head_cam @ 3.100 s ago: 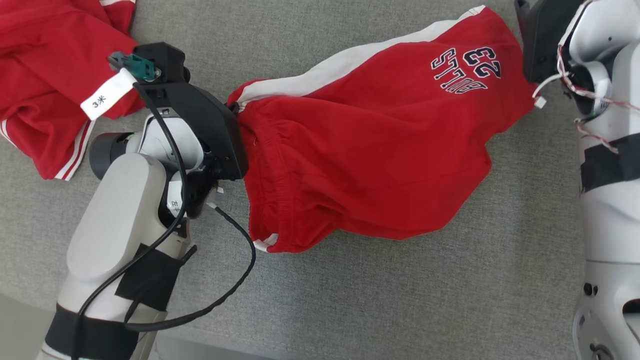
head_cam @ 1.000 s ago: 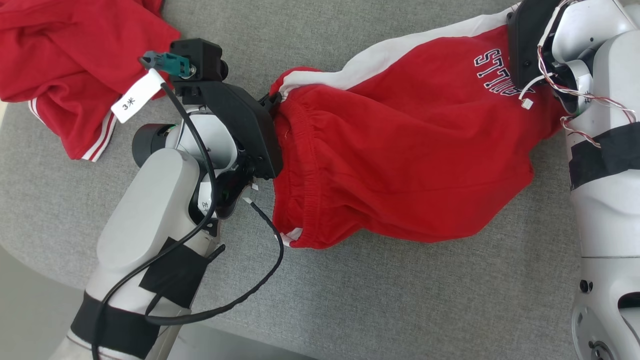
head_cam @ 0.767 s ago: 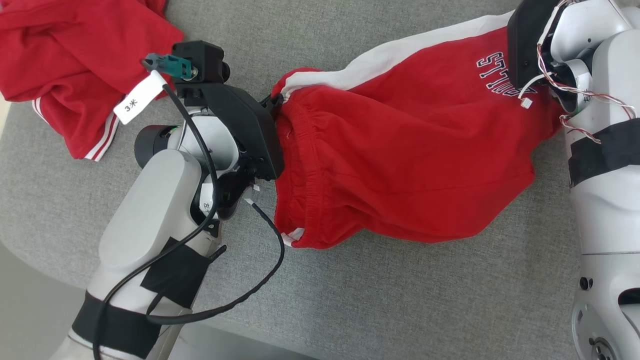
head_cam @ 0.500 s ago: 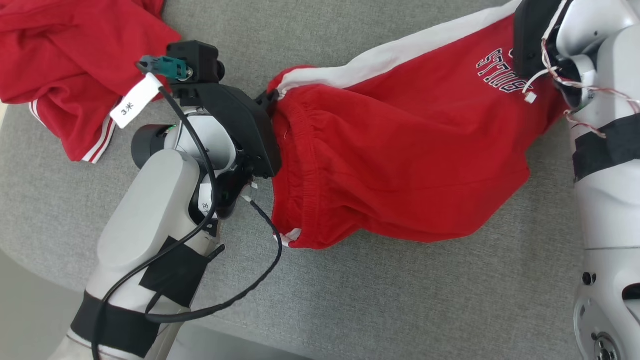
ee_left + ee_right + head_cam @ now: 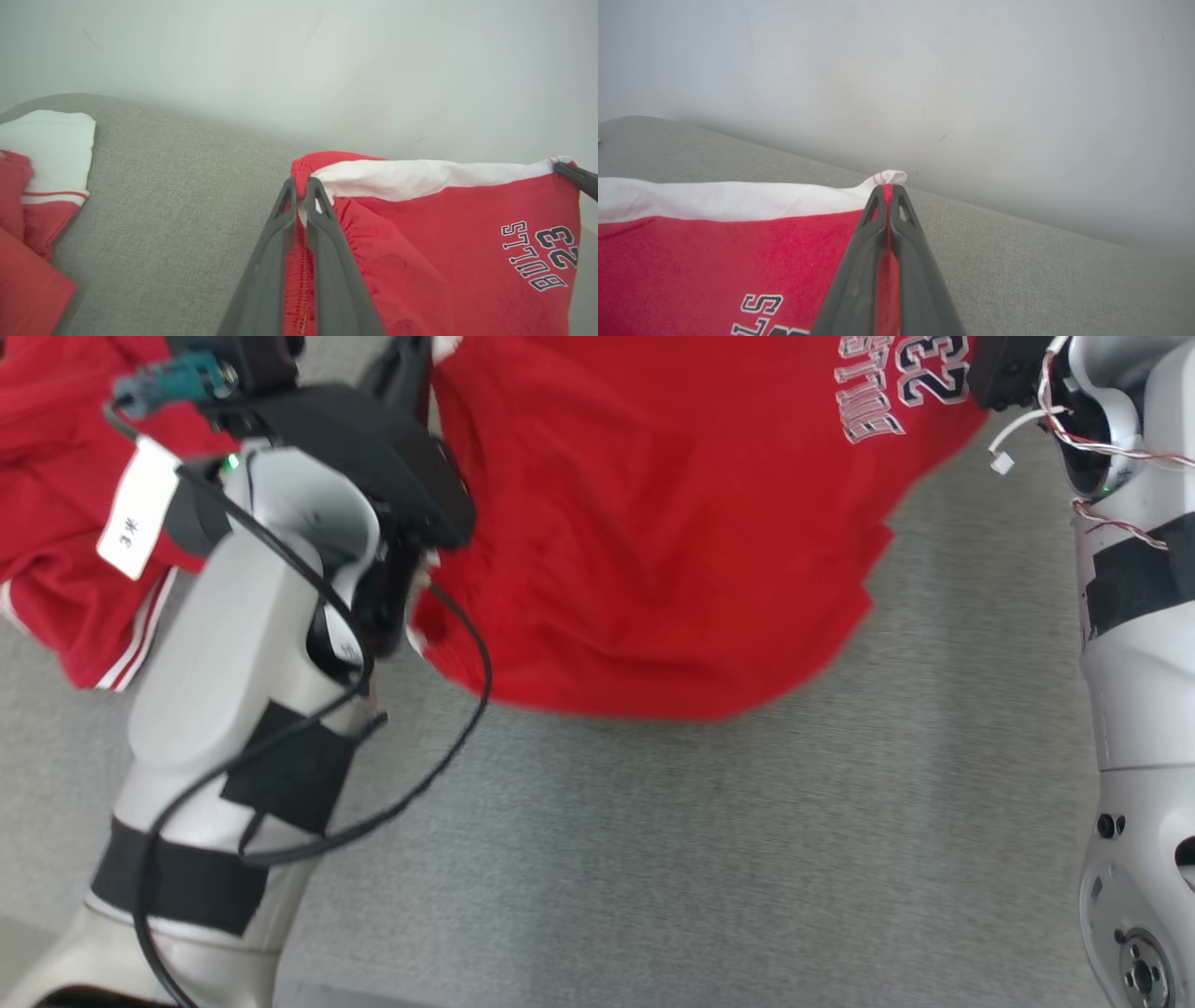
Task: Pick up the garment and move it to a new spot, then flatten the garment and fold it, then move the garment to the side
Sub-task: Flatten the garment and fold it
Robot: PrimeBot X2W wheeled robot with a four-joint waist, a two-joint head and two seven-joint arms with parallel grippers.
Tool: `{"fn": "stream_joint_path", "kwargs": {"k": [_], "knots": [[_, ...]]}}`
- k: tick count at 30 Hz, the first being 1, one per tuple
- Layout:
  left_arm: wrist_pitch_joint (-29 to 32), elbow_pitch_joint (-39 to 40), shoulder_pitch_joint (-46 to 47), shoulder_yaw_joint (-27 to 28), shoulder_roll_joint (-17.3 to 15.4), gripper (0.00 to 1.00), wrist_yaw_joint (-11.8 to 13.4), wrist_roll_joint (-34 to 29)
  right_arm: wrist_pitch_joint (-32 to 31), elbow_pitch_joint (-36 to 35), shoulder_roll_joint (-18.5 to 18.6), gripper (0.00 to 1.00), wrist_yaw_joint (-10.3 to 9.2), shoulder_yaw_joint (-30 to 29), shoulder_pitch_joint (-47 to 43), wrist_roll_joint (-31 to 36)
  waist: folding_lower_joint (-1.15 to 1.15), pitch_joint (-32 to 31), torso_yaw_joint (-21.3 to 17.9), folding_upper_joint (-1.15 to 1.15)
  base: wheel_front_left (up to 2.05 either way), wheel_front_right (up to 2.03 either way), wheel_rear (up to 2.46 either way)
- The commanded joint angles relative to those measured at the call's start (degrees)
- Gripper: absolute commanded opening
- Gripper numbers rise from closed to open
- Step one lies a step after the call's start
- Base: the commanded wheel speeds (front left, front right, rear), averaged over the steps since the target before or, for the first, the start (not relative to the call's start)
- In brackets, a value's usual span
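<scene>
The red fabric shorts (image 5: 653, 523), with a white side band and dark printed lettering, are stretched between the two grippers over the grey woven surface (image 5: 747, 859). The left gripper (image 5: 301, 196) is clamped on the gathered waistband corner. Its two dark fingers pinch the red cloth just where the white band begins. The right gripper (image 5: 887, 191) is pressed closed on the opposite corner, with a small curl of white hem poking past its tips. The white band runs taut from one grip to the other, with the pale wall (image 5: 327, 70) behind it. In the head view the shorts are blurred, so it is unclear whether their lower edge touches the surface. A second red garment with white stripes (image 5: 56, 569) lies crumpled at the left, apart from the shorts and beside the left arm's black cable (image 5: 457, 709).
</scene>
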State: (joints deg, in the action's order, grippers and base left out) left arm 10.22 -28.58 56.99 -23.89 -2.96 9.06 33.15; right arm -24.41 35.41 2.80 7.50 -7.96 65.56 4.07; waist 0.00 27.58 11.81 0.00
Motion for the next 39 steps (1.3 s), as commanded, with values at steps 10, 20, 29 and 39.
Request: {"fn": "stream_joint_path", "kwargs": {"k": [10, 20, 29, 39], "knots": [[-6.6, -1.6, 8.3, 2.1, -0.3, 0.00, -0.7, 1.3, 11.8, 6.0, 0.2, 0.00, -0.02, 4.3, 6.8, -4.0, 0.00, -5.7, -7.7, 0.00, 0.00, 0.00, 0.00], [-11.3, -4.1, 15.7, 2.5, -0.9, 0.00, -0.4, -0.7, 20.2, 12.0, 0.2, 0.00, -0.02, 6.0, 14.0, -3.1, 0.00, -4.0, -10.7, 0.00, 0.00, 0.00, 0.00], [-17.7, -6.3, 21.4, 3.8, -1.5, 0.00, -0.6, -1.7, 31.1, 16.7, 0.2, 0.00, -0.02, 5.5, 20.7, -2.4, 0.00, -1.8, -12.6, 0.00, 0.00, 0.00, 0.00], [-24.7, -5.2, 24.1, 5.5, -1.4, 0.00, -1.4, -2.4, 39.2, 17.4, 0.2, 0.00, -0.02, 2.5, 27.6, 2.0, 0.00, 0.5, -13.9, 0.00, 0.00, 0.00, 0.00]]}}
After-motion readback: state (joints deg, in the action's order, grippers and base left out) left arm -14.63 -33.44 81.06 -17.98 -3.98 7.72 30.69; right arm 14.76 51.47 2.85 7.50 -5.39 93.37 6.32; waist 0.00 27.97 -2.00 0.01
